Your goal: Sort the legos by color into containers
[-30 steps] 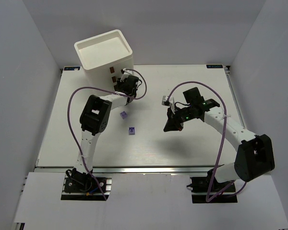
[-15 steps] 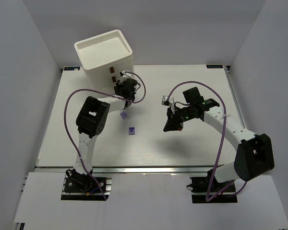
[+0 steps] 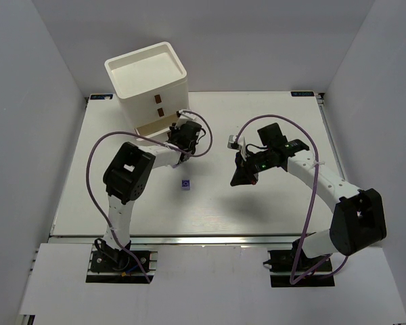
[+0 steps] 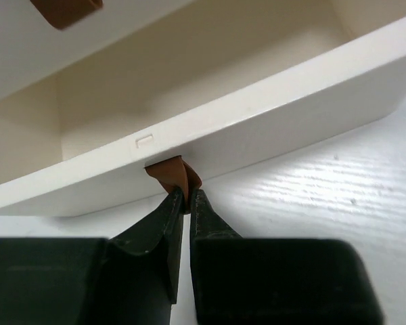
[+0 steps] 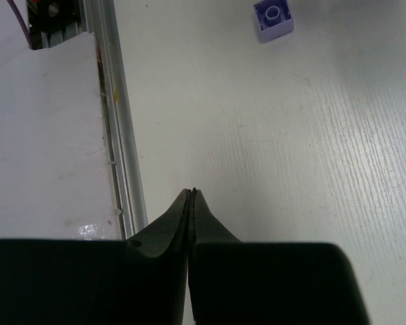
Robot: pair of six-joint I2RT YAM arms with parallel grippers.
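Observation:
The white drawer unit [image 3: 149, 78] stands at the table's far left, with its bottom drawer [image 3: 151, 128] pulled partly out. My left gripper [image 3: 178, 135] is shut on that drawer's brown handle [image 4: 170, 173], its tips [image 4: 186, 196] pinching the tab below the drawer's front wall [image 4: 271, 122]. The part of the drawer's inside that shows holds no bricks. One light purple lego [image 3: 185, 184] lies on the table near the left forearm and also shows in the right wrist view [image 5: 273, 18]. My right gripper [image 3: 243, 178] is shut and empty, well above the table [image 5: 191, 193].
Two upper drawers with brown handles [image 3: 158, 100] are closed; one handle shows in the left wrist view [image 4: 66, 10]. The table's metal edge rail [image 5: 118, 135] runs past the right gripper. No green bricks are in view.
My left gripper has pulled the bottom drawer out by its handle, moving toward the near right. The left arm now covers the second purple brick. The right arm has not moved.

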